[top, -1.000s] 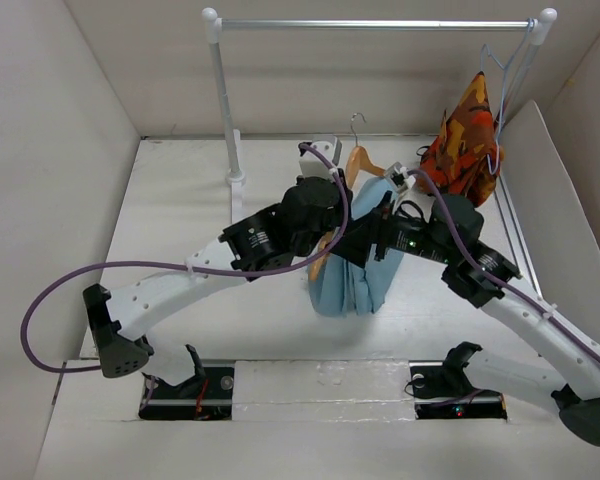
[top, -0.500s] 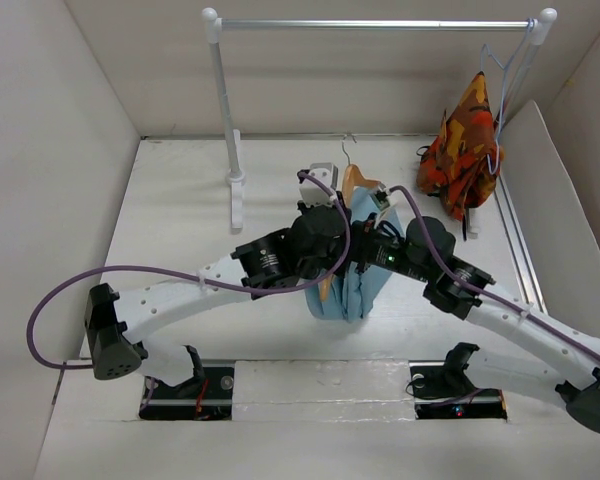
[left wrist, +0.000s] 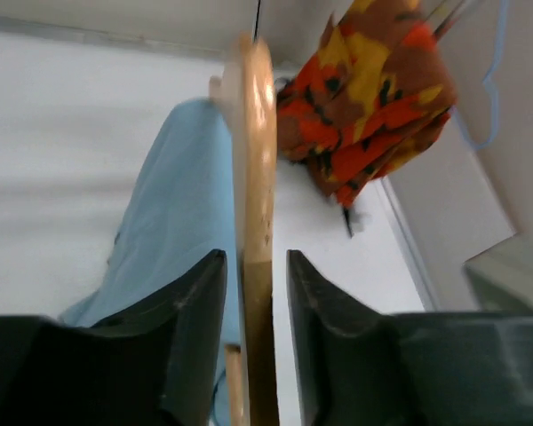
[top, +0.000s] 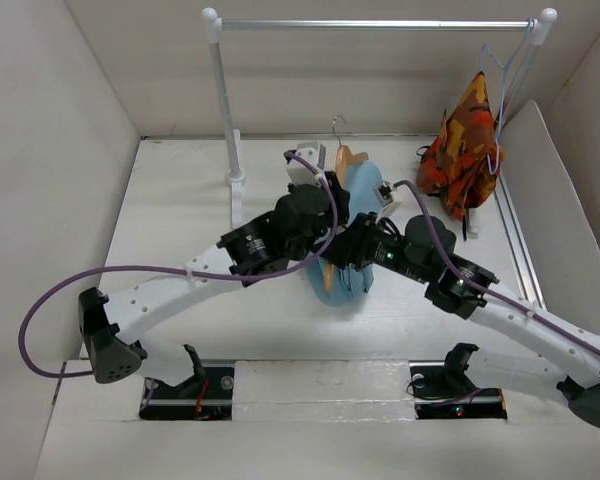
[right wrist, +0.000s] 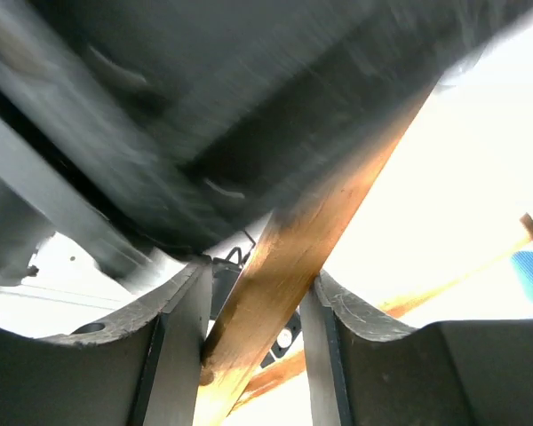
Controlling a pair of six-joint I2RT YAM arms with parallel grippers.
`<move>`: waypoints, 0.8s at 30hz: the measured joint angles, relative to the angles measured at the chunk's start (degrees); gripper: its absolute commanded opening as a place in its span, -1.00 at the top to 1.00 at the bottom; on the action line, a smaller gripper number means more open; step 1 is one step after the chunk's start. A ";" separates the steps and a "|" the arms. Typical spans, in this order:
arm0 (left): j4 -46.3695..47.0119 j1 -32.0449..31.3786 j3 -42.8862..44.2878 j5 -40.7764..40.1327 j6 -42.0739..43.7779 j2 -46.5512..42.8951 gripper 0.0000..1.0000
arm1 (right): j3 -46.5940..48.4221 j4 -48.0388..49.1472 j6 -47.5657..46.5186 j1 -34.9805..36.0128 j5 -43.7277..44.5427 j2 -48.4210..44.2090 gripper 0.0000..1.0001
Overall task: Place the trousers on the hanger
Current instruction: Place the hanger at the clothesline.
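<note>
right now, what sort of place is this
Probably a robot test cell staged as a closet: white walls box in the table, a clothes rail holds a garment, and two arms meet at a hanger.

White-walled enclosure, softly and evenly lit.
A white table [top: 180, 210] was enclosed by plain white walls [top: 50, 130] at left, back and right; a clothes rail [top: 380, 24] on white posts was set across the back.

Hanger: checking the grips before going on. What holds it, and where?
Left gripper is opening around the hanger's wooden arm; right gripper straddles its wooden bar, grip unclear.
</note>
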 measured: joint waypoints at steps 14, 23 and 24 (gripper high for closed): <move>0.44 8.33 24.44 13.42 1.70 -7.28 -0.98 | 16.46 -2.36 -0.70 -23.71 -18.25 11.43 1.00; -1.03 8.37 1.09 12.37 -2.14 -19.12 -0.98 | 27.58 3.17 3.52 -44.24 -30.80 18.75 1.00; -1.79 8.37 -2.23 12.39 -3.08 -19.76 -0.98 | 28.39 4.22 4.22 -46.01 -31.67 19.56 1.00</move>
